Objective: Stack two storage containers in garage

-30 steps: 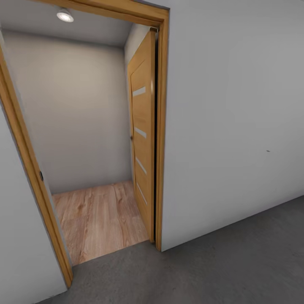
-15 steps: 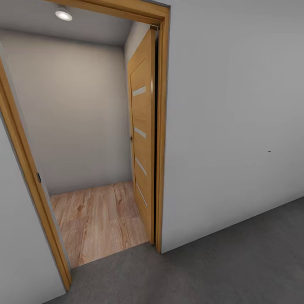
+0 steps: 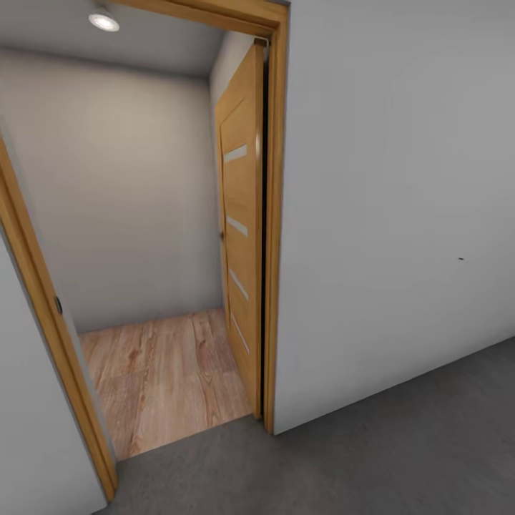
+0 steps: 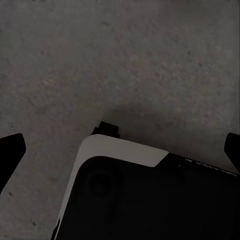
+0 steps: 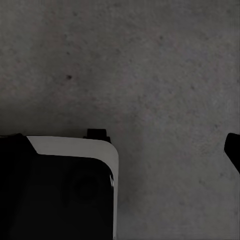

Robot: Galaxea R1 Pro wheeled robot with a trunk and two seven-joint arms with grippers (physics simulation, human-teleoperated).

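Left wrist view is showing the left jaws (image 4: 120, 150) hanging over the concrete floor (image 4: 125, 55), with only two dark fingertips (image 4: 11, 150) peeking in at the opposite edges of the picture; they are standing wide apart and nothing is lying between them. Below the jaws, a black-and-white part of the robot's base (image 4: 145, 200) is sitting against the rough grey floor.

In the right wrist view, the right jaws are pointing down at the same dark concrete (image 5: 150, 65). One dark fingertip (image 5: 234, 150) is showing at one edge, while the other side is merging with the black-and-white base (image 5: 60, 190), so whether these jaws are wide or narrow cannot be told. Nothing is showing in the gap ahead of that fingertip.

In the head view, the grey garage floor (image 3: 400, 443) is spreading nearest the camera, running up to a plain white wall (image 3: 393, 200). Farther on, a wood door frame (image 3: 275, 214) is standing around an open doorway, and a wood-panelled door (image 3: 242, 229) is swung inward against the frame's right side. Beyond the threshold, light wood plank flooring (image 3: 164, 379) is leading to a beige back wall (image 3: 121, 193), with a round ceiling light (image 3: 104, 21) glowing above. No storage container is appearing here.
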